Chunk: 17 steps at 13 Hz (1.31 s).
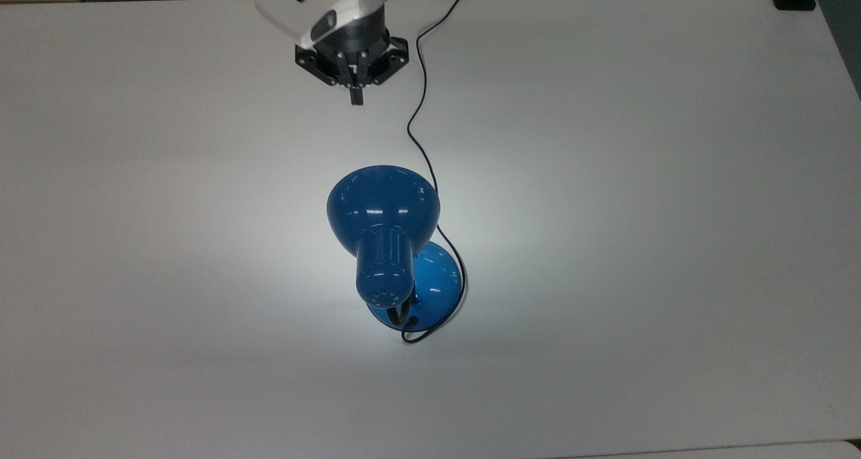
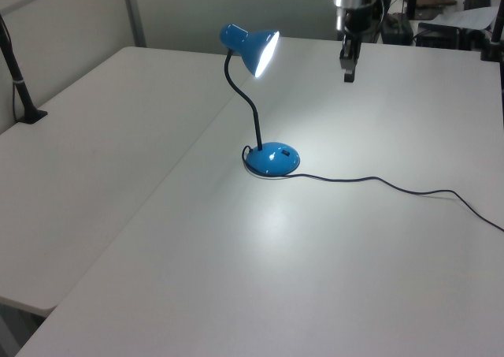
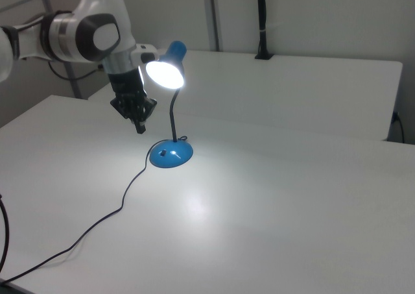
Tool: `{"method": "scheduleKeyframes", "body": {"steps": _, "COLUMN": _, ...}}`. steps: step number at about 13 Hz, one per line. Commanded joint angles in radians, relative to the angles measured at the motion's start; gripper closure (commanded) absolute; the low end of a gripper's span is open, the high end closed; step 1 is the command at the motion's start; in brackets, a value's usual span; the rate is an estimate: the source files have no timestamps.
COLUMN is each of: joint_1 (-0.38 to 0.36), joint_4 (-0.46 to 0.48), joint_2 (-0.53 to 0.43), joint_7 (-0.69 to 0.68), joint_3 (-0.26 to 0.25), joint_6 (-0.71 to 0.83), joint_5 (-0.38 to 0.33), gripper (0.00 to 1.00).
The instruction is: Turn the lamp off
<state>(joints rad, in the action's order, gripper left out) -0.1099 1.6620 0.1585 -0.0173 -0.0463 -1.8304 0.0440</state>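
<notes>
A robot claw [image 1: 356, 99] hangs with its two fingers pressed together, holding nothing, above a white table [image 1: 639, 176] where a blue lamp [image 1: 383, 210] shines.

The claw is black, with thin jointed links that narrow to a single tip pointing down at the table; it touches neither the table nor the lamp. It hangs from a smooth white and grey arm [image 3: 91, 34]. In the top view the lamp stands below the claw, well apart from it. In the left view the claw [image 2: 347, 75] hangs to the right of the lit shade, and in the right view the claw [image 3: 139, 126] sits just left of the gooseneck. The lamp is glossy blue metal: a dome shade, a cylindrical neck with small holes, a bent black gooseneck and a round base. Its thin black cord [image 1: 418, 95] snakes across the matte table, passing near the claw on the top view's right.
</notes>
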Motion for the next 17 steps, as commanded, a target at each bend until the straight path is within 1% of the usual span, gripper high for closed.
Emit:
{"method": "scheduleKeyframes", "body": {"steps": 1, "joint_1": -0.033, "joint_4": 0.004, "joint_2": 0.065, "joint_7": 0.006, "joint_3": -0.004, "joint_6": -0.091, "joint_5": -0.018, "gripper": 1.0}}
{"method": "scheduleKeyframes", "body": {"steps": 4, "joint_1": -0.05, "joint_4": -0.001, "joint_2": 0.124, "joint_7": 0.048, "joint_3": -0.004, "joint_6": -0.171, "joint_5": -0.018, "gripper": 1.0}}
{"method": "scheduleKeyframes", "body": {"steps": 8, "joint_1": -0.062, "joint_4": -0.004, "joint_2": 0.205, "joint_7": 0.049, "joint_3": -0.004, "joint_6": -0.302, "joint_5": -0.018, "gripper": 1.0}}
{"method": "scheduleKeyframes", "body": {"steps": 10, "joint_1": -0.065, "joint_4": -0.004, "joint_2": 0.219, "joint_7": 0.051, "joint_3": -0.004, "joint_6": -0.342, "joint_5": -0.019, "gripper": 1.0}}
{"method": "scheduleKeyframes", "body": {"steps": 17, "joint_1": -0.076, "joint_4": -0.004, "joint_2": 0.312, "joint_7": 0.065, "joint_3": -0.003, "joint_6": -0.504, "joint_5": -0.021, "gripper": 1.0}}
